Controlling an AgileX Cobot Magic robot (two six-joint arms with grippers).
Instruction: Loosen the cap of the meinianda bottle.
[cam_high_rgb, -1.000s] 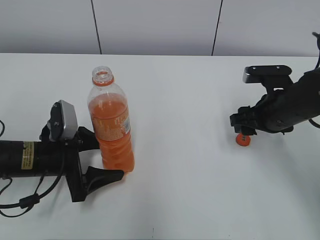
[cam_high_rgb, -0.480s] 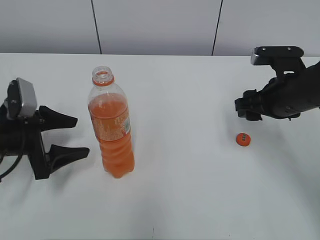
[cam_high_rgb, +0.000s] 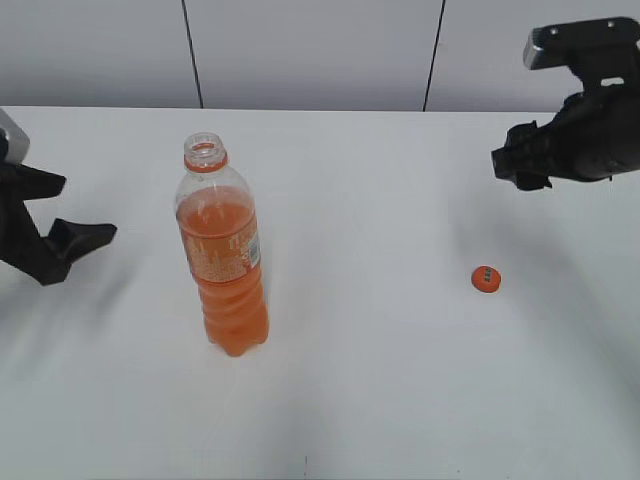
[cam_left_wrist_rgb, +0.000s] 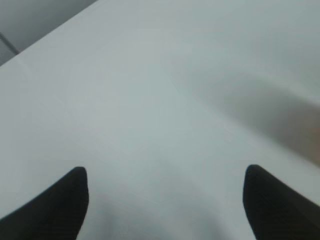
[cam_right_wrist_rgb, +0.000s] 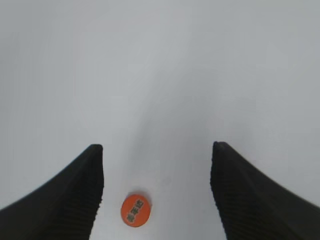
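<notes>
The tall clear plastic meinianda bottle of orange drink (cam_high_rgb: 222, 255) stands upright nearest the camera on the white table (cam_high_rgb: 380, 380), its long axis vertical and its mouth open. The small round orange plastic cap (cam_high_rgb: 485, 278) lies flat well to its right, so the task looks finished. Farther back, the left gripper (cam_high_rgb: 75, 212) sits far left, fingers spread wide on nothing; the right gripper (cam_right_wrist_rgb: 157, 172) hangs above the cap, fingers wide and empty, the nearer arm.
</notes>
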